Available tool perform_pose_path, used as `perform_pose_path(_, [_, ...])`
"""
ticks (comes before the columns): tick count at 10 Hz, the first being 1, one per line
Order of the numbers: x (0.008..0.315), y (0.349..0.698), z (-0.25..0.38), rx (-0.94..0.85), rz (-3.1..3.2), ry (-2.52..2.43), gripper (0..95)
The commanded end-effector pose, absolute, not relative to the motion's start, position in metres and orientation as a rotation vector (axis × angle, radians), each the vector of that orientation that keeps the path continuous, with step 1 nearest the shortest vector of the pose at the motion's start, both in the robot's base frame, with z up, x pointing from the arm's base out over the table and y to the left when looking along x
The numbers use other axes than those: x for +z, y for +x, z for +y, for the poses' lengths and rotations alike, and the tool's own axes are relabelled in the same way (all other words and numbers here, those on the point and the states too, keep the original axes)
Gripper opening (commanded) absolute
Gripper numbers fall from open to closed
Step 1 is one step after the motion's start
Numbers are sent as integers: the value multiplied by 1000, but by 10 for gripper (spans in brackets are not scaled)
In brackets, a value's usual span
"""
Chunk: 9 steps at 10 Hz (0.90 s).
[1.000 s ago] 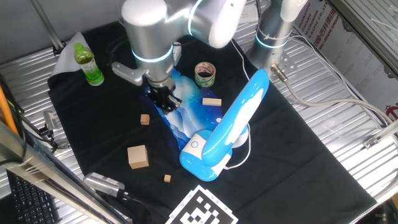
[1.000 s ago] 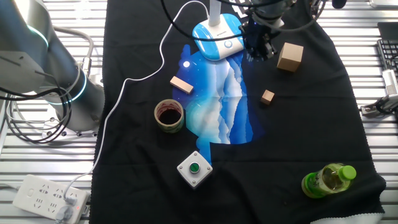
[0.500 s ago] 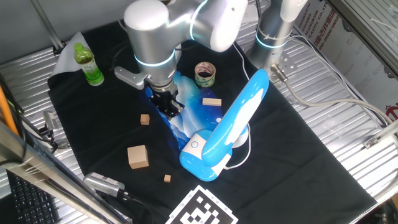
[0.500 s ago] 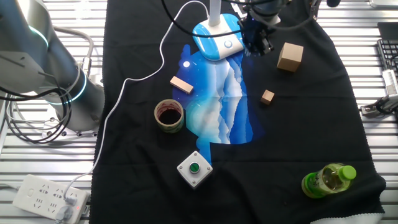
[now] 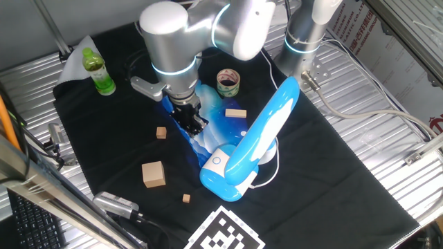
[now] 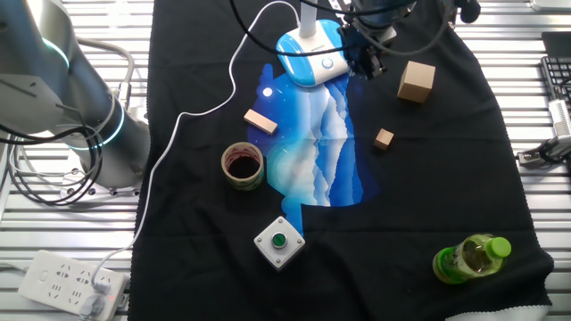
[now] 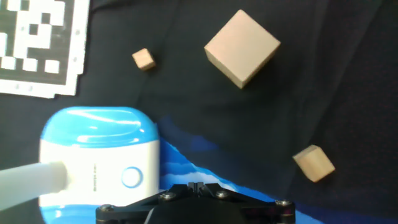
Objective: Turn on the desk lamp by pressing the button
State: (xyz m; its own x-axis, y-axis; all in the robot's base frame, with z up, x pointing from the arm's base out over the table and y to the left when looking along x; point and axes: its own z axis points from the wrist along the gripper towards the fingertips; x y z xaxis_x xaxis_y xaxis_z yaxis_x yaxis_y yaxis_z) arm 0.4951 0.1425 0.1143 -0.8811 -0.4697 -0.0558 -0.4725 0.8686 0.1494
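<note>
Hand view is showing, left to right, the desk lamp (image 7: 96,155) sitting on the black cloth (image 7: 155,93) with the button (image 7: 131,177) on its white base, then the gripper (image 7: 194,187) with its fingertips meeting at the bottom edge, clenched on nothing; a large wooden cube (image 7: 242,47) is lying beyond. One fixed view is showing the gripper (image 5: 194,126) hanging over the patterned sheet (image 5: 211,121), just beside the lamp's base.

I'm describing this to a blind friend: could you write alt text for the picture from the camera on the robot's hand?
Looking down past the black gripper at the frame's bottom edge, the desk lamp sits lower left, its blue-and-white base showing the button, a small round ringed disc. Around it on black cloth lie three wooden blocks, and a printed marker fills the top-left corner.
</note>
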Motion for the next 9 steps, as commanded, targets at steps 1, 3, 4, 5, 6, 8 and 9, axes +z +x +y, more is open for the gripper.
perform_pose_path(1, [111, 494, 148, 252, 3021, -746, 0])
perform_pose_path(3, [108, 492, 152, 253, 3024, -739, 0])
perform_pose_path(4, [107, 491, 155, 261, 3024, -737, 0])
perform_pose_path(5, [105, 490, 157, 259, 3025, -734, 0])
perform_pose_path(6, [103, 489, 159, 259, 3027, -733, 0])
perform_pose_path(8, [98, 484, 162, 258, 3027, -725, 0])
perform_pose_path(9, [96, 483, 165, 259, 3028, -720, 0])
